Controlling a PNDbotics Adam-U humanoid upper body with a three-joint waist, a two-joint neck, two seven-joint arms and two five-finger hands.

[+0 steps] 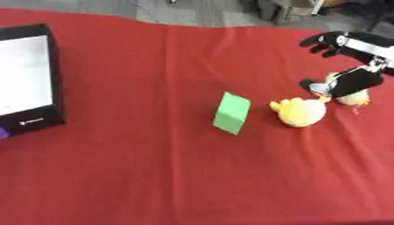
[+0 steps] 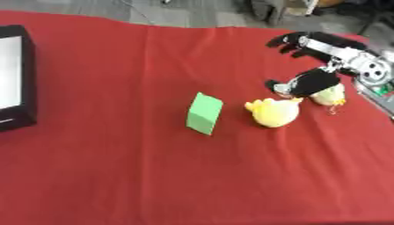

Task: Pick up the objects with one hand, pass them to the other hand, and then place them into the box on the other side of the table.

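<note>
A green block [image 1: 231,113] stands tilted on the red cloth near the middle. Just to its right lies a yellow plush chick [image 1: 301,111]. Behind the chick a second pale yellow object [image 1: 354,98] is partly hidden by my right hand [image 1: 355,81]. That hand comes in from the upper right and is open, its fingers [image 2: 296,41] spread above and its thumb reaching down close to the chick's top. It holds nothing. The black box [image 1: 55,74] with a white inside sits at the table's far left. My left hand shows in neither view.
A red cloth [image 1: 154,176] covers the table. A small purple thing [image 1: 2,131] peeks in at the left edge below the box. Grey floor and dark furniture lie beyond the far edge.
</note>
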